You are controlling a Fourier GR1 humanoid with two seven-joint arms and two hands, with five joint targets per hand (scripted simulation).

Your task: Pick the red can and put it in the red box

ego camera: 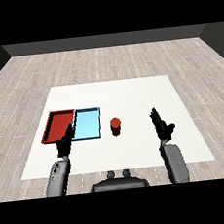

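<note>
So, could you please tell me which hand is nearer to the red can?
Right hand, open, right of the red can; left hand is farther, beyond the light blue tray.

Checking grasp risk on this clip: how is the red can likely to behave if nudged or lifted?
The red can stands upright and looks narrow, so a sideways nudge could probably tip it. Being round, it would likely roll once down. It looks rigid.

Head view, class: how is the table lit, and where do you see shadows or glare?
Head view: even, flat light on the white table, no glare; the red can shows a darker base and only a faint shadow; the red tray and light blue tray show dark rims; black hands lack detail.
</note>
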